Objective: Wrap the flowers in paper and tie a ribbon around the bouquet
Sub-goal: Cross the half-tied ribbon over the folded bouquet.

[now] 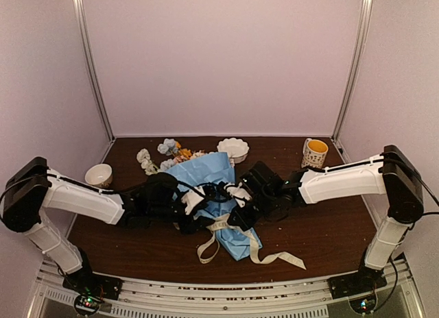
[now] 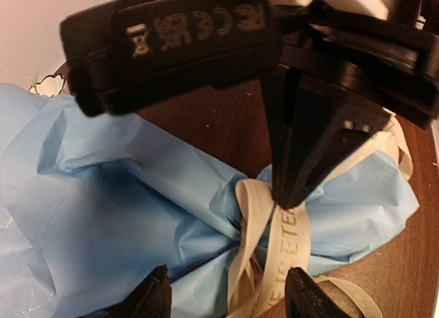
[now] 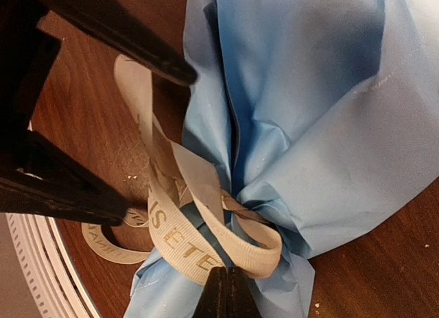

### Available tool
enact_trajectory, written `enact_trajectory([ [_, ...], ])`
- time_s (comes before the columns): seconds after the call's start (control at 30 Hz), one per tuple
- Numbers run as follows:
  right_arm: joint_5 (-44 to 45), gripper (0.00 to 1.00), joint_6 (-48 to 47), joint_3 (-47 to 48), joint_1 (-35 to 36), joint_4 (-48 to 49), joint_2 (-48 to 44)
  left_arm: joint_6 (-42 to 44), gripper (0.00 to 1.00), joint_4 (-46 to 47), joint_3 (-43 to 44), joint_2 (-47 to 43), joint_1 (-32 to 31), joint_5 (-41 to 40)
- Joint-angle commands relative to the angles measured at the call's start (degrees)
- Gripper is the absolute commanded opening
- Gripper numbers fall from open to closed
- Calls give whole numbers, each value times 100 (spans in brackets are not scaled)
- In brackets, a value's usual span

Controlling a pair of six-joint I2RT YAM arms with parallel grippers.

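Observation:
The bouquet lies mid-table, its light-blue paper pinched at the neck, with flowers sticking out of the far end. A beige ribbon loops around that neck, and its tails trail toward the front edge. My left gripper hovers open over the knot, one finger on each side and the ribbon between them. My right gripper comes in from the other side, shut on a lettered band of the ribbon. Its black fingertips show in the left wrist view.
A white scalloped bowl stands just behind the bouquet. A small cream bowl sits at the left and a mug with a yellow inside at the back right. A loose white flower lies left of the blooms.

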Motion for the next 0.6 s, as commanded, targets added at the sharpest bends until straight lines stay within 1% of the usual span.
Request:
enact_trajectory([
  [0.0, -109, 0, 128, 3, -20, 218, 33, 428, 55, -178, 669, 436, -27, -289],
  [0.13, -118, 0, 238, 21, -43, 261, 91, 588, 49, -720, 1016, 759, -81, -223],
  [0.23, -98, 0, 378, 16, -92, 289, 128, 592, 47, -822, 1024, 823, -102, -114],
  [0.37, -201, 0, 564, -42, -180, 394, 146, 444, 44, -429, 709, 620, -102, -218],
  [0.43, -197, 0, 571, -45, -188, 364, 154, 257, 42, -21, 472, 457, -75, -308],
  [0.5, -209, 0, 598, -70, -189, 329, 145, 166, 42, 319, 290, 286, -33, 1],
  [0.57, -241, 0, 638, -113, -189, 342, 129, 344, 43, 202, 314, 327, -52, 208],
])
